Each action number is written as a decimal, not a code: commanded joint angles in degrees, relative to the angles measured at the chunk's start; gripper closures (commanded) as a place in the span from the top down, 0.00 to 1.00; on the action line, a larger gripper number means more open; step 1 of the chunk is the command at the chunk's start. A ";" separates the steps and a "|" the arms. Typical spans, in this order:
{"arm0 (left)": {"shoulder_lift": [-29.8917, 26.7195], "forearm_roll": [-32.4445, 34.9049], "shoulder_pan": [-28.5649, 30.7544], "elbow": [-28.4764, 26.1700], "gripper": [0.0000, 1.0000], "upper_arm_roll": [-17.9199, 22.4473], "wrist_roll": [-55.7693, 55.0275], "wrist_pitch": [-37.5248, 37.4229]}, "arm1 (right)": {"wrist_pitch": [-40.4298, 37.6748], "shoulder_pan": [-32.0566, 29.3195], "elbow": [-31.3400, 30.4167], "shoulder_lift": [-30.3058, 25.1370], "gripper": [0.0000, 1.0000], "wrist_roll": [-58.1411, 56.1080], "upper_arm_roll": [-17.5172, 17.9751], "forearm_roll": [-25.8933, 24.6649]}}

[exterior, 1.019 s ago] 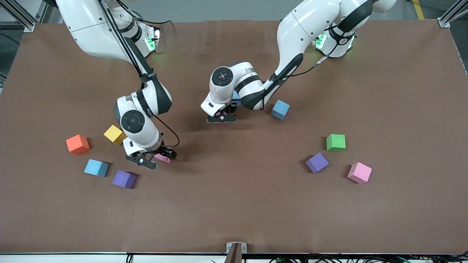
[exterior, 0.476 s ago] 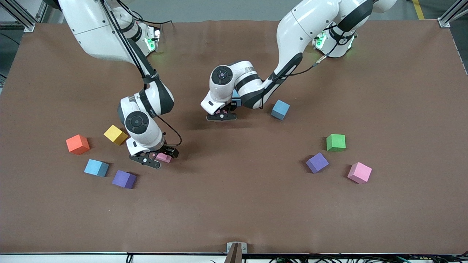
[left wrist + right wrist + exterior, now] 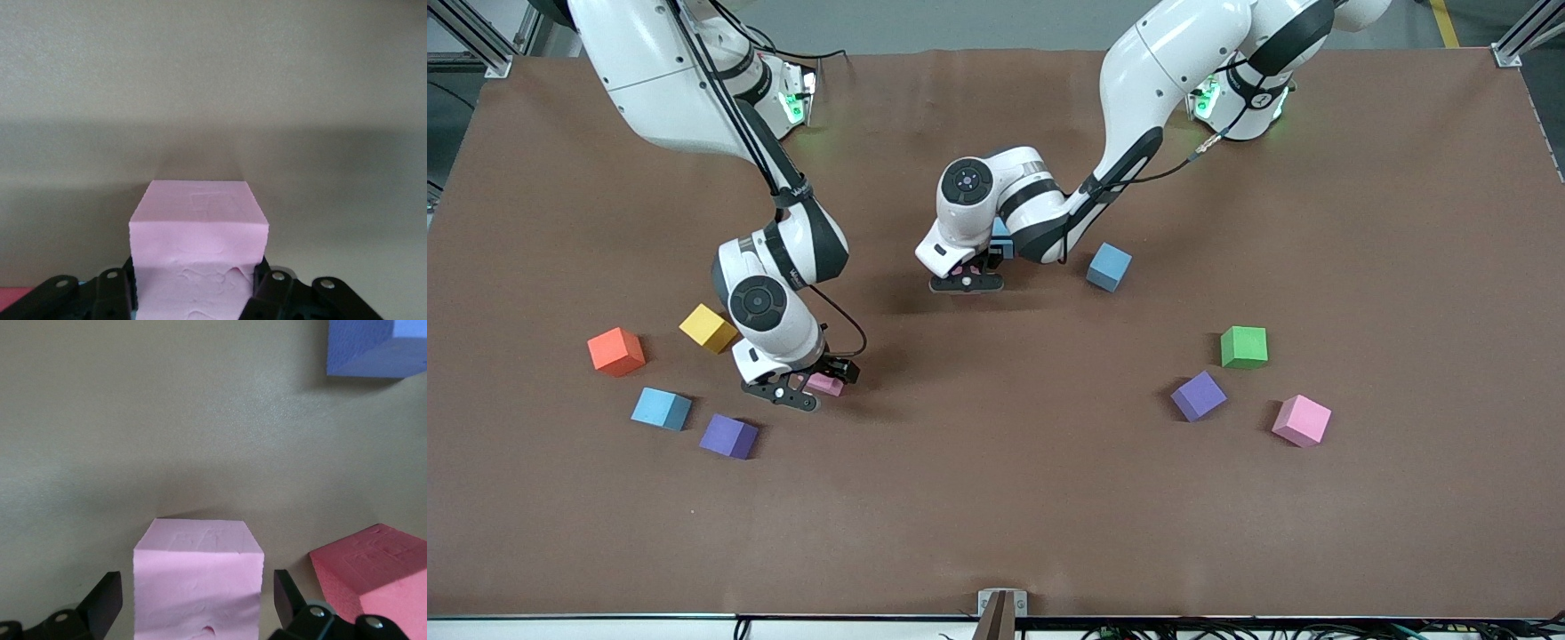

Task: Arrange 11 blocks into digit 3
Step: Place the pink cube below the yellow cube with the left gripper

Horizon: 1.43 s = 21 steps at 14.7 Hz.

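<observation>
Gripping a pink cube (image 3: 197,250), left fingers (image 3: 113,293) pinch its sides; right fingers (image 3: 107,600) straddle another pink cube (image 3: 197,580), gaps showing.

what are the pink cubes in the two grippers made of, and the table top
Pink cube in the left gripper looks like matte foam: dull, with creased, dented faces. Pink cube between the right gripper's open fingers looks the same. Table cover seems a soft brown mat, faintly rippled; exact material unclear.

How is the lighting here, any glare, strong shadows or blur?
Front view: even light, sharp, soft shadows beside each arm on the table. Left wrist view: broad dim band of shadow over the pink block. Right wrist view: the same shadow near its pink block; no glare.
</observation>
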 commanded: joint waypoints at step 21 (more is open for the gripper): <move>-6.89 1.03 1.03 -2.09 1.00 -0.47 -0.51 -5.51 | -12.94 3.35 16.23 2.75 0.33 -9.72 5.79 -0.57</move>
